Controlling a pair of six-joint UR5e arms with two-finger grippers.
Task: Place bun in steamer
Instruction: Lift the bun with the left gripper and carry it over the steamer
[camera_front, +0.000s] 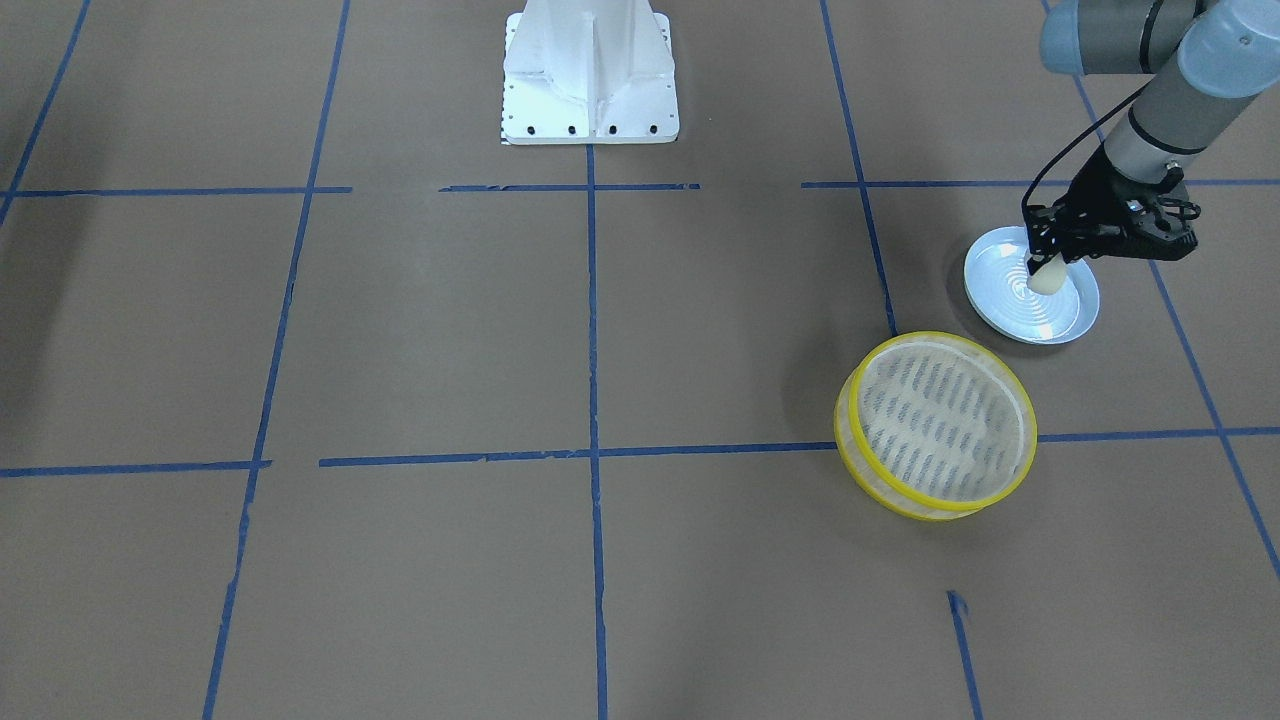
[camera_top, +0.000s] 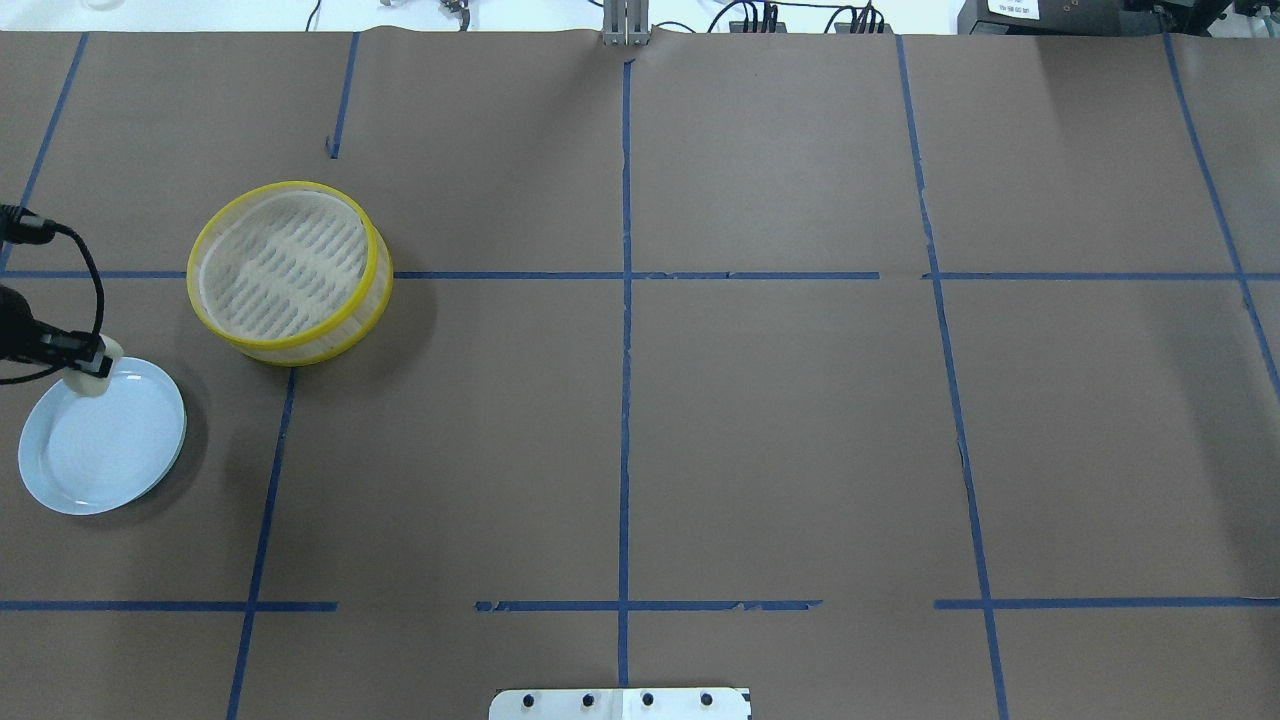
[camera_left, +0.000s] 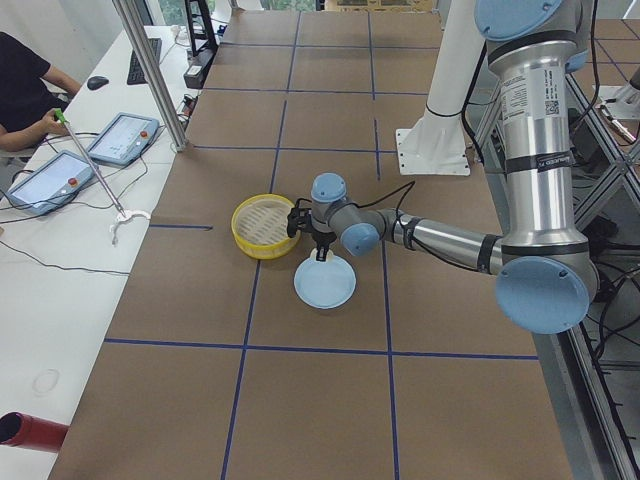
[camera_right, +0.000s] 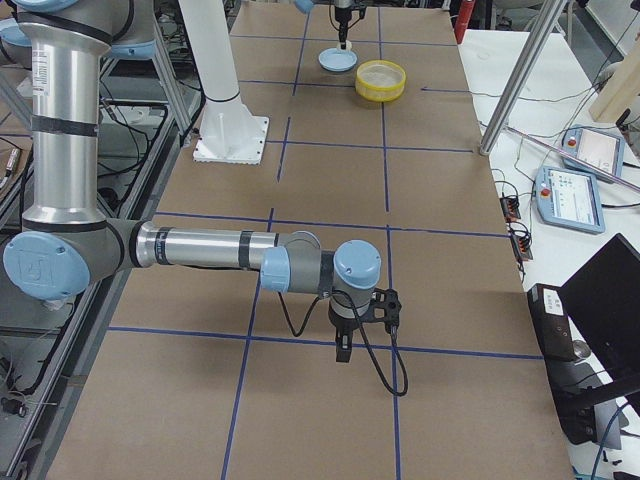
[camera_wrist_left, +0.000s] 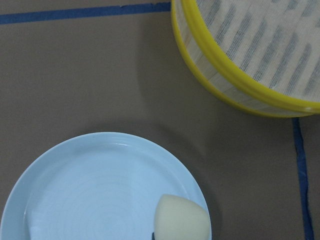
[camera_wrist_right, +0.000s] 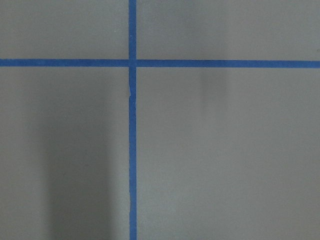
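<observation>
My left gripper is shut on the cream-white bun and holds it just over the pale blue plate, near the rim on the steamer's side. The bun shows low in the left wrist view, over the plate. The yellow-rimmed steamer stands empty on the table beside the plate; it also shows in the overhead view and in the left wrist view. My right gripper hovers low over bare table far from these things; I cannot tell whether it is open or shut.
The robot's white base stands at the middle of the table's near side. Brown paper with blue tape lines covers the table. Operators' tablets lie on a side desk beyond the far edge.
</observation>
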